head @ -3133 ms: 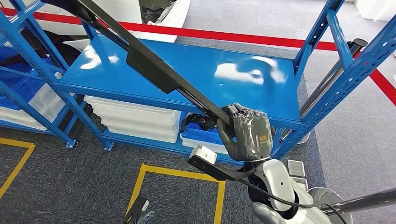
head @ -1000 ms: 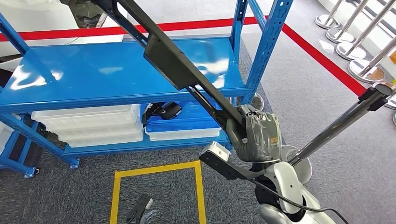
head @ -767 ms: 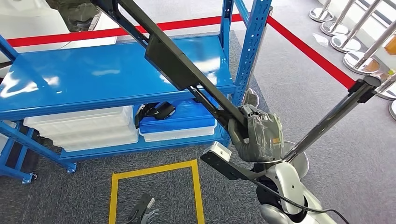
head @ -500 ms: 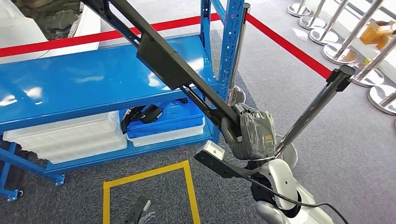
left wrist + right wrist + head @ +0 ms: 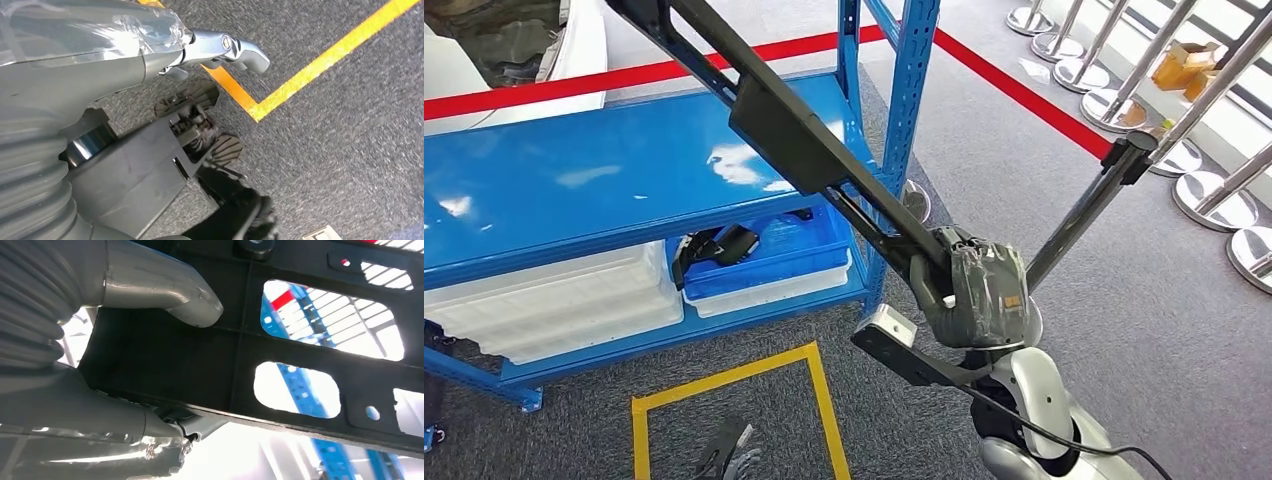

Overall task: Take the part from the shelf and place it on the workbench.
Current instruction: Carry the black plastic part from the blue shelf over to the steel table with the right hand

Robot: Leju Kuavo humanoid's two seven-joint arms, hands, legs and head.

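The right hand, wrapped in a grey cover, is raised in front of the robot's body on its silver arm, in the head view's lower middle. Its fingers are curled around the near end of the long black plastic part, a flat slotted bar with a wider block midway along. In the right wrist view the thick grey thumb lies pressed on the bar's inner face beside its rectangular cut-outs, and another finger hooks under the bar's lower edge, so the bar is clamped between them.

From the hand the part runs up and away to the left, crossing over the front edge of the glossy blue metal shelf and leaving the head view at its top. Its far half hangs above the shelf's upper board; whether it touches the board cannot be told. The shelf's blue corner post stands just beside the bar.

The left hand hangs low over the dark grey carpet, its fingers apart and holding nothing, near a corner of yellow floor tape.

To the right of the hand lies open carpet, with a black-topped stanchion post leaning close by and chrome stanchion bases further off.
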